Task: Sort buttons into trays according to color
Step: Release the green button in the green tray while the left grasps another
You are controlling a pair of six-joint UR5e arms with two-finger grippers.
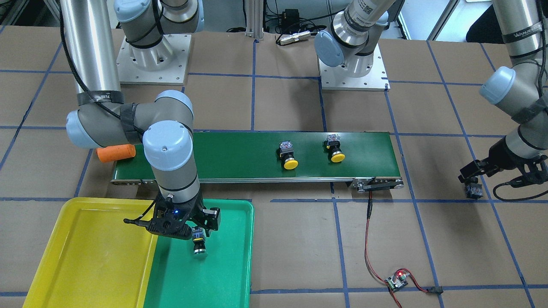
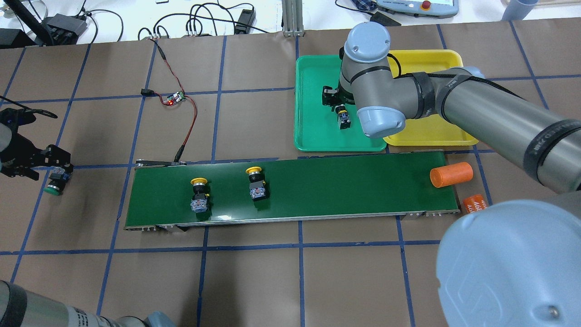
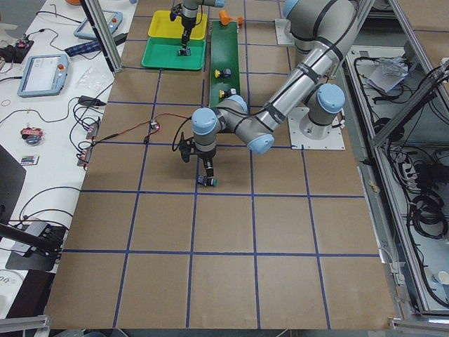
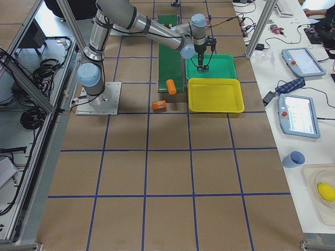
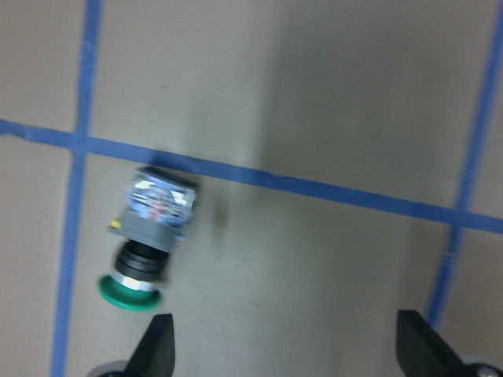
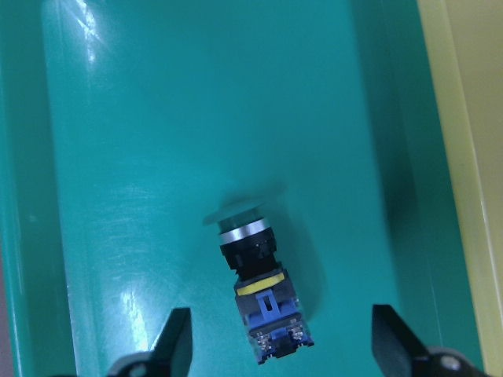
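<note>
Jaws spread, the left gripper (image 5: 287,334) should centre on the green button (image 5: 149,236) before pinching its body; the right gripper (image 6: 283,326), also spread, hovers over the green tray (image 6: 157,157).

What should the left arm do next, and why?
Probably slide the left gripper sideways until the green button sits between its fingers, then lower onto it. The wrist view shows the gripper open, with the button lying on the table paper, off toward one finger rather than centred. It is far from the green tray.
</note>
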